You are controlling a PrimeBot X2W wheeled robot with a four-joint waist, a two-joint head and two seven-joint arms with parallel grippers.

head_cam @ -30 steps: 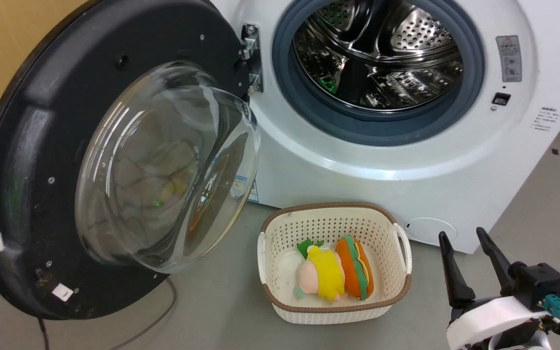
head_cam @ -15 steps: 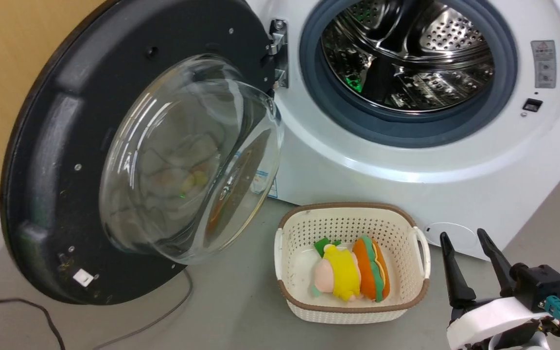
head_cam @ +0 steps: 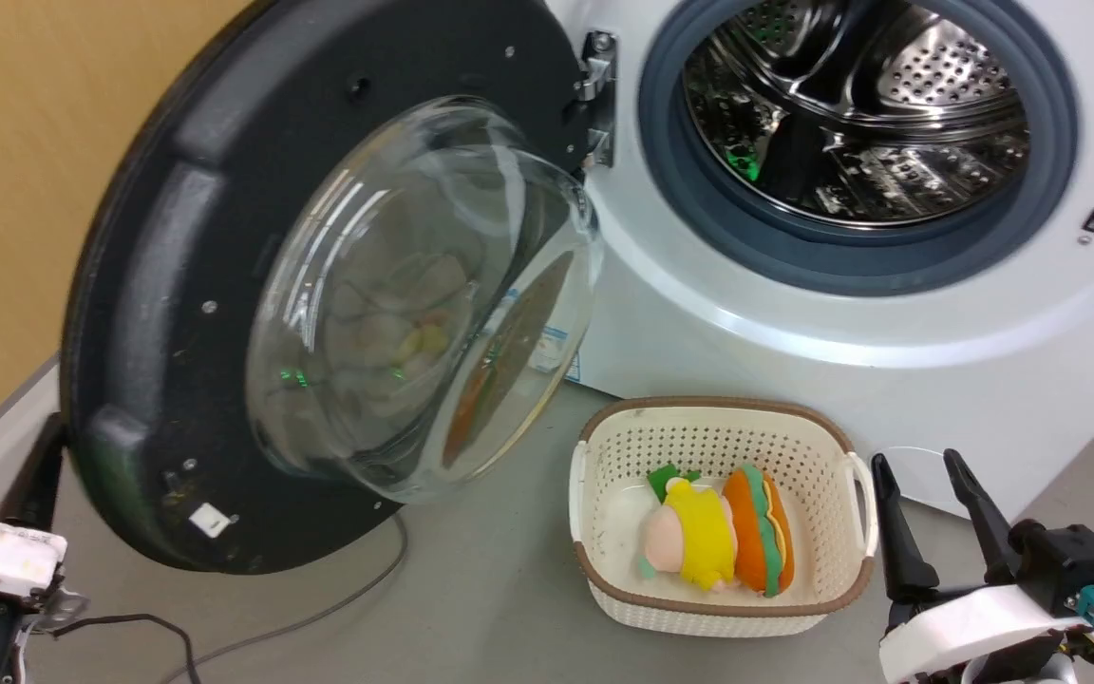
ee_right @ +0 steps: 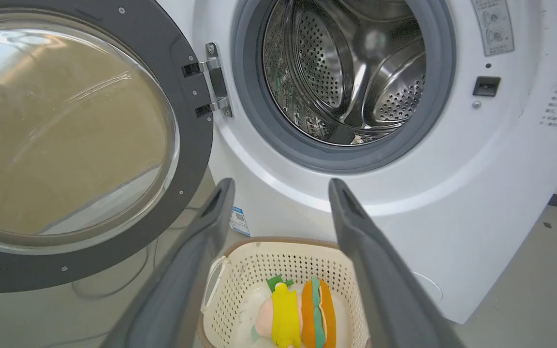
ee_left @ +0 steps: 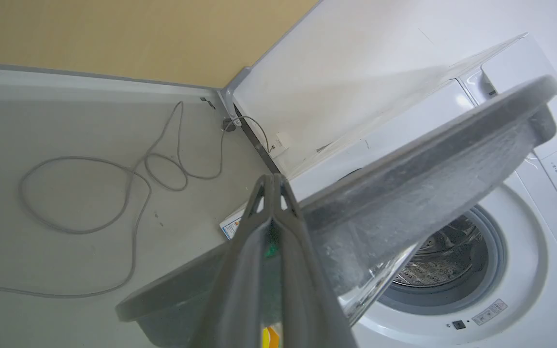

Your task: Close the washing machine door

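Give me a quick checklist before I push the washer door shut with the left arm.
1. Washing machine door free to swing: ok, it stands wide open on its hinge.
2. Left gripper shut for pushing: ok. Whether it touches the door's outer face: cannot tell.
3. Nothing hanging over the gasket: ok.
4. Basket out of the door's arc: cannot tell. It sits on the floor in front of the washing machine.
5. Right gripper out of the arc: cannot tell. It is open, just right of the basket.
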